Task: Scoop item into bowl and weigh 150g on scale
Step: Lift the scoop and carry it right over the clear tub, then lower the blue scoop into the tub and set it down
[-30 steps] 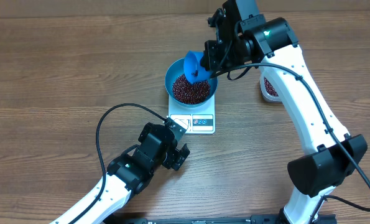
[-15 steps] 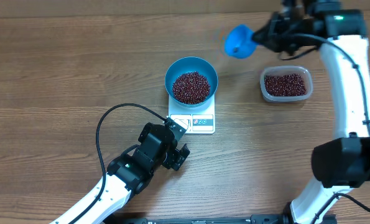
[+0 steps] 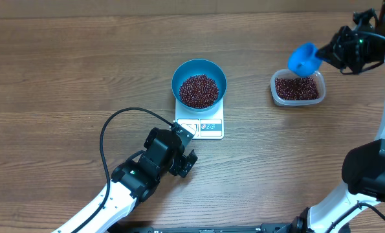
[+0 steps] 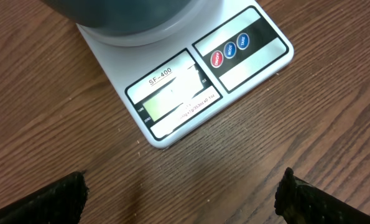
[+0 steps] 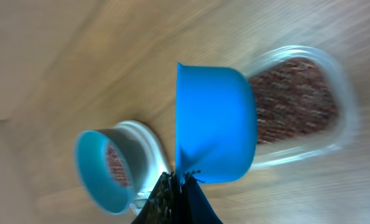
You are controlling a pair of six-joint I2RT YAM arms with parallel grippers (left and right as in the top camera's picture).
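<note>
Dip shallow and carry level, I'd say; a small load suits topping up the weight. Left end effector (image 4: 185, 208) hangs spread wide and empty, with the scale (image 3: 208, 127) just ahead of it, carrying the bowl (image 3: 179, 72) of beans (image 3: 198, 90). Further along, the scoop (image 3: 302, 58) hovers over the tub (image 3: 274, 90), the right end effector (image 3: 331, 53) pinching its handle tight.

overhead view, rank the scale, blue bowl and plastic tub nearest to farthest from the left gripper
1. scale, just ahead of the left gripper
2. bowl, sitting on the scale's far end
3. tub, far off on the right arm's side
</note>
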